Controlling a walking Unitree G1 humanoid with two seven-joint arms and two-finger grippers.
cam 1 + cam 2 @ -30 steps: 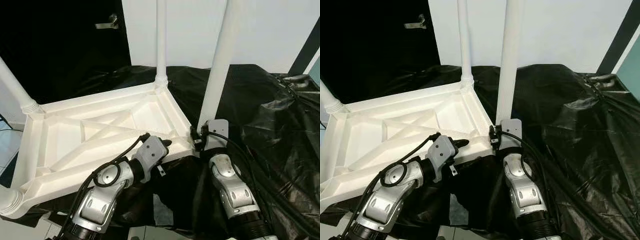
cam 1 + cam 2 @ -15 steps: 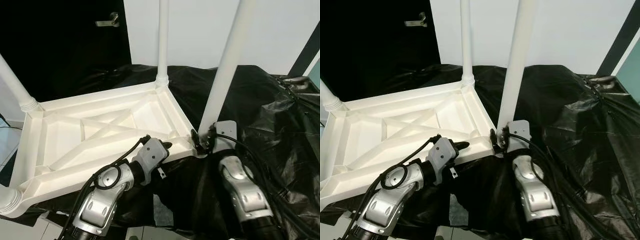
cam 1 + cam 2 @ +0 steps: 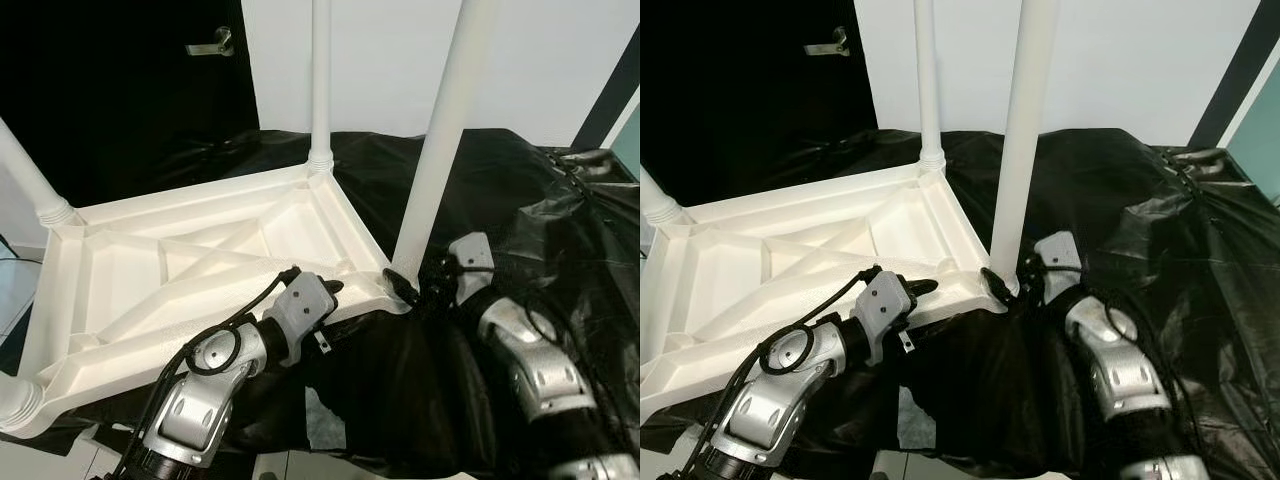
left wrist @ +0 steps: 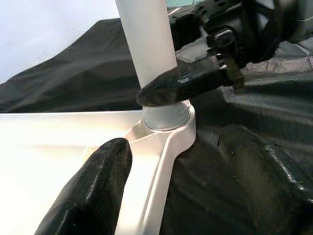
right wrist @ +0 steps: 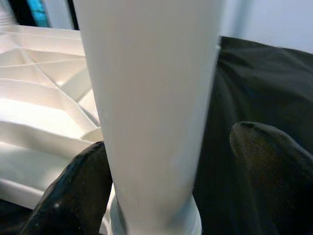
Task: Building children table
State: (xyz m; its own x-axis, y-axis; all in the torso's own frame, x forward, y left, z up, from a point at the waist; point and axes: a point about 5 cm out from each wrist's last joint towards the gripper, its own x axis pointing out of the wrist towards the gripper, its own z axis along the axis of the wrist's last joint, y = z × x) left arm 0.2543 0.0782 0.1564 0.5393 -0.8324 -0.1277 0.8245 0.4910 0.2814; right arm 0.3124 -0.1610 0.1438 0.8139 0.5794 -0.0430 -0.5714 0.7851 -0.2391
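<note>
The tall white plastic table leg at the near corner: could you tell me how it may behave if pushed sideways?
The tall white plastic table leg looks stiff and probably hollow, so light. Standing upright in its round corner socket, a sideways push up high would likely lever it. Its smooth surface may slip between the right gripper fingers.

The left arm point(image 3: 205, 385) is bent at the elbow and reaches forward and to the right, with a black cable looping over its wrist. The left gripper point(image 4: 181, 186) has its two black fingers spread apart, one fingertip point(image 4: 105, 166) resting over the white table frame point(image 3: 200, 265) and the other off the frame's edge.

The right arm point(image 3: 530, 355) stretches forward and leftward. The right gripper point(image 5: 161, 171) has its fingers parted around the base of the white table leg point(image 3: 440, 140), one finger point(image 5: 73, 191) touching its side, the other point(image 5: 269, 156) standing off.
</note>
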